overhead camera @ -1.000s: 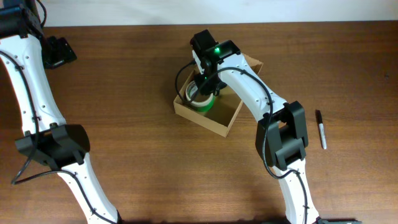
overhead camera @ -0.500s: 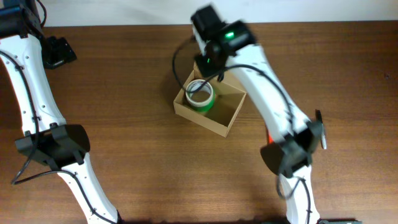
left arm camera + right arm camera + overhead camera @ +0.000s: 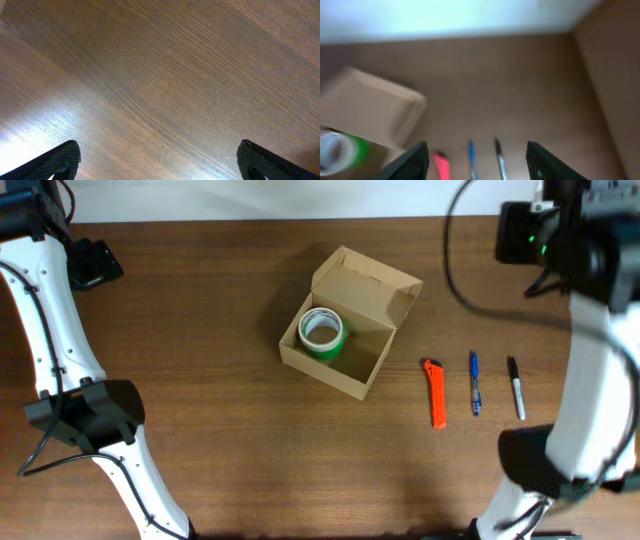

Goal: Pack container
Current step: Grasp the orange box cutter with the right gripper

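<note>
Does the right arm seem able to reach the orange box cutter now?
Probably yes: the orange box cutter lies uncovered on the table, apart from the blue pen, and the right end effector is open and empty.

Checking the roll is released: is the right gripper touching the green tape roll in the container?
Apart. Overhead, the tape roll lies alone in the container; the right wrist view shows the right gripper raised well away, jaws empty.

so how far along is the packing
Done: the green roll of tape sits inside the open tan cardboard box. In hand: nothing; the right jaws stand apart and empty. Left: the orange plastic box cutter, blue pen and black marker lie on the wooden table right of the box, and its lid is open.
</note>
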Robot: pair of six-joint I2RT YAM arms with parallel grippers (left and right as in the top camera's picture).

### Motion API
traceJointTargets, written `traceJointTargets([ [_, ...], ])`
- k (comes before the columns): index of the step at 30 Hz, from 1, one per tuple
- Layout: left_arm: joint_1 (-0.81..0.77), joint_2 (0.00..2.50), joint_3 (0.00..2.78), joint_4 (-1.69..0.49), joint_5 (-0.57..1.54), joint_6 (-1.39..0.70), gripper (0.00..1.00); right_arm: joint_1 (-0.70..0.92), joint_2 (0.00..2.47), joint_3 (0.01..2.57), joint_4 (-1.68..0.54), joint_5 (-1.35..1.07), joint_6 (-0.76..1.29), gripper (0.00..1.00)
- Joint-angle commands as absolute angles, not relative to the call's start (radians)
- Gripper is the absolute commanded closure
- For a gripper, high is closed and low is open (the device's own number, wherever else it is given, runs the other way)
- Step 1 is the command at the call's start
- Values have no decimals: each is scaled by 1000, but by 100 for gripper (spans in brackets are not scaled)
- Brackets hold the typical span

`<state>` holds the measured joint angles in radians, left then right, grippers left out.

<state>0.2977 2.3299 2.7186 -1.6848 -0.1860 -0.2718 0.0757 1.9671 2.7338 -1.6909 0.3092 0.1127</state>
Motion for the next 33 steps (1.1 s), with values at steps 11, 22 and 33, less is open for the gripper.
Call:
traceJointTargets([
  [11, 304, 2313, 2716, -1687, -179, -260, 0, 16, 1968, 1981, -1523, 160, 82, 35],
  [22, 304, 2313, 2716, -1687, -179, -260, 0, 70, 1713, 1335, -1116, -35, 57, 29],
  [33, 304, 2313, 2716, -1687, -179, -260, 0, 72, 1717, 1143, -949, -51, 110, 28],
])
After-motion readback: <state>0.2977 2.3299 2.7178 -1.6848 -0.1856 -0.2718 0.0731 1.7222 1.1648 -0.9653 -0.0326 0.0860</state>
